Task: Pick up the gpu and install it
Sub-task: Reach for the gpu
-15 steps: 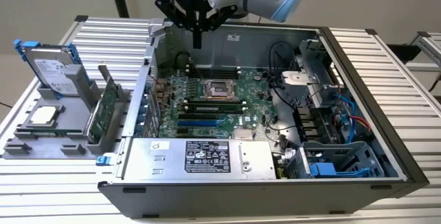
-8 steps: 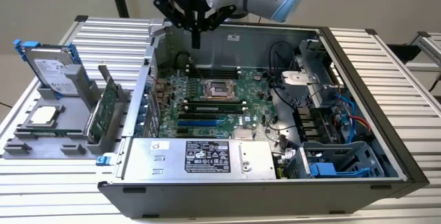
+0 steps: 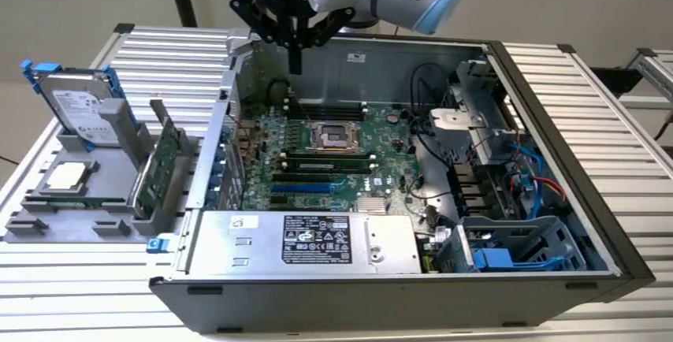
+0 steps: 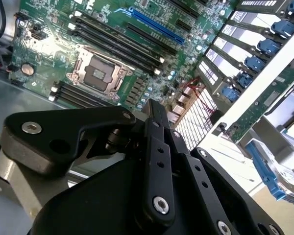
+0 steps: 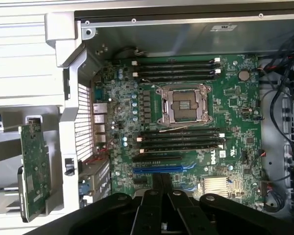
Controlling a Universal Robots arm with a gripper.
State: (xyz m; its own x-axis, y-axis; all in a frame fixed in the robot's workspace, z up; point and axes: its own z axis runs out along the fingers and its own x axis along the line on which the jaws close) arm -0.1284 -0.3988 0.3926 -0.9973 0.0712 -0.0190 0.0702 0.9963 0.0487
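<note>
Fingers (image 4: 154, 142) are pressed flat together with nothing between them, and the gripper (image 3: 295, 60) points straight down over the far side of the open PC case (image 3: 315, 302). It hangs above the motherboard (image 3: 315, 161), not touching anything as far as I can see. In the first wrist view the closed tips sit over the blue slot (image 5: 179, 168), with the empty CPU socket (image 5: 183, 105) further along the board and RAM slots on either side of it.

The gpu (image 3: 158, 165) isn't in the case at all. It's standing on edge in a grey holder (image 3: 53, 224) outside, on the exterior view's left, just beside the case wall. Both wrist views catch its green board face beyond the slotted rear panel.

Same holder also has a silver hard drive (image 3: 79, 109) in a blue frame, propped up further to the exterior view's left, and a small square CPU chip (image 3: 68, 175) lying flat in front of it. The whole lot sits on a ribbed metal table (image 3: 84, 279), and the power supply (image 3: 315, 239) fills the near end of the case
</note>
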